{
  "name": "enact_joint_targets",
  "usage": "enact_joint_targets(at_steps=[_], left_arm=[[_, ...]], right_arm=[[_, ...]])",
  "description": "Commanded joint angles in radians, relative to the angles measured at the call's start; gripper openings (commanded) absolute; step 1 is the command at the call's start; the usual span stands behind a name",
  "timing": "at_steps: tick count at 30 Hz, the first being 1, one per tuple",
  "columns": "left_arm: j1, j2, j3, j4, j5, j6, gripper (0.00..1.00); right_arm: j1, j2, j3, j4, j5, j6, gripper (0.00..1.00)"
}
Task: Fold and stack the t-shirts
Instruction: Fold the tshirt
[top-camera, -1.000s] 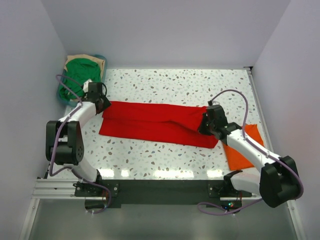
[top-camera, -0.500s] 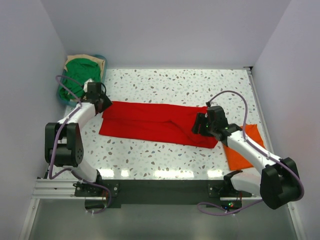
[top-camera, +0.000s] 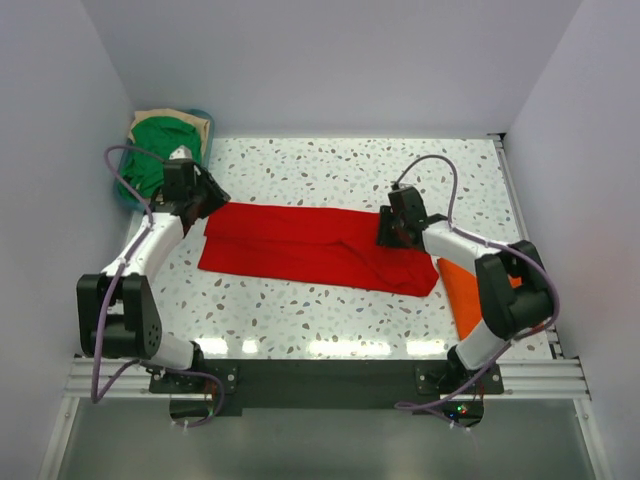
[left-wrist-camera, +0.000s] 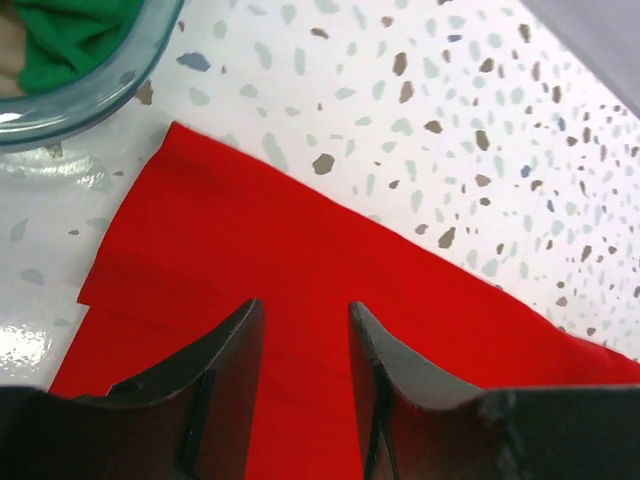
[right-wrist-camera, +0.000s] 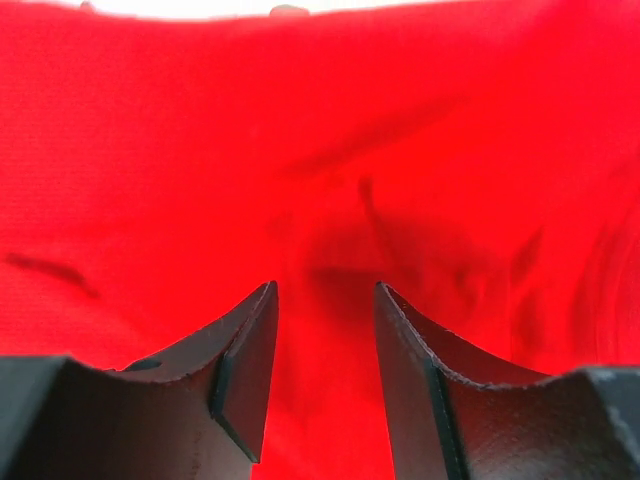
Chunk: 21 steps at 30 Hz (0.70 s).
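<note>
The red t-shirt (top-camera: 310, 245) lies as a long folded strip beneath both hands. The left gripper (left-wrist-camera: 305, 310) and right gripper (right-wrist-camera: 325, 292) hang over its ends, jaws parted and empty. Crosswise folding and stacking with the orange t-shirt (top-camera: 462, 300) beside the right gripper look undone. A green t-shirt (top-camera: 155, 145) waits in the basket (left-wrist-camera: 110, 85) beyond the left gripper.

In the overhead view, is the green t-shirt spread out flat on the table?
No, the green cloth t-shirt lies bunched inside the teal plastic basket at the far left corner of the speckled table.

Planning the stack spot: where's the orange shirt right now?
In the top view the orange t-shirt lies flat on the table, near right side, just right of the red t-shirt and partly hidden under the right arm.
</note>
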Motion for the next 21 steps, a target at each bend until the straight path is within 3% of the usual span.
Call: enact_joint_targets(at_steps=[1,13,21], left_arm=[[-0.005,-0.072,-0.009,-0.002,0.059,0.068,0.44],[-0.005,-0.135,-0.043,-0.004,0.084,0.113,0.44],[-0.005,-0.133,-0.066,0.009,0.094,0.114,0.44]], right_arm=[[-0.007,0.059,0.093,0.07,0.082,-0.037,0.46],[-0.014,0.165,0.147,0.109,0.041,-0.052,0.42],[-0.013,0.143,0.121,0.106,0.01,-0.035,0.2]])
